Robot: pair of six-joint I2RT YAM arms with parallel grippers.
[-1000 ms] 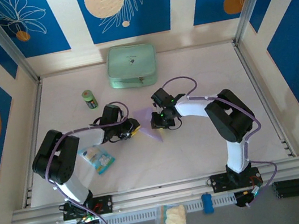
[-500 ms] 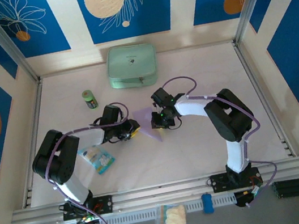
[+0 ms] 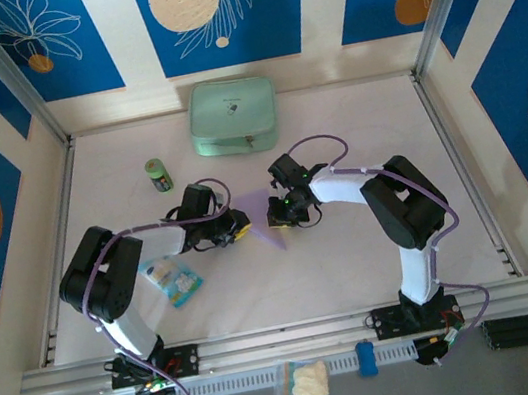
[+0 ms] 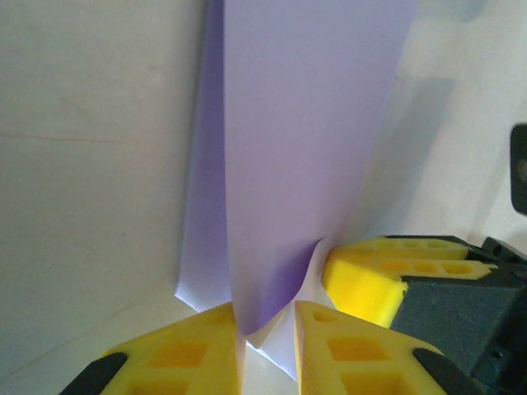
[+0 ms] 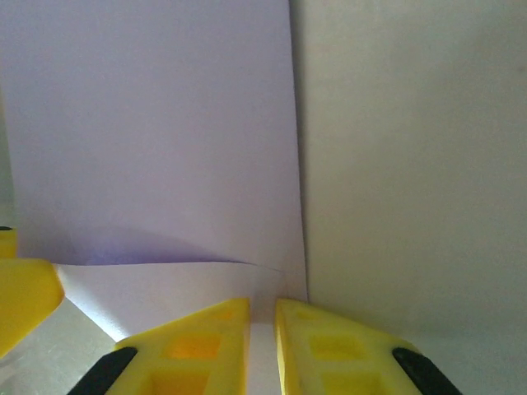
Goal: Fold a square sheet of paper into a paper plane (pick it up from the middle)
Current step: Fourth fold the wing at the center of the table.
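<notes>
White counter (image 3: 356, 263): left pincer (image 4: 265, 319) and right pincer (image 5: 262, 308) both part open at lavender paper (image 4: 305, 123); best tension evenly, crease straight.

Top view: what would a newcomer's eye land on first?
The lavender paper at table centre, flanked on both sides by the left fingers and right fingers. Behind it, the mint-green pouch sits near the blue floral back wall.

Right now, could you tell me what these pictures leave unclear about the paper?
Top view: the paper's side edges, hidden under the left gripper and right gripper.
Left wrist: its far end, cut off by the top edge; whether the fingers pinch it.
Right wrist: its left side, cut by the frame.
</notes>
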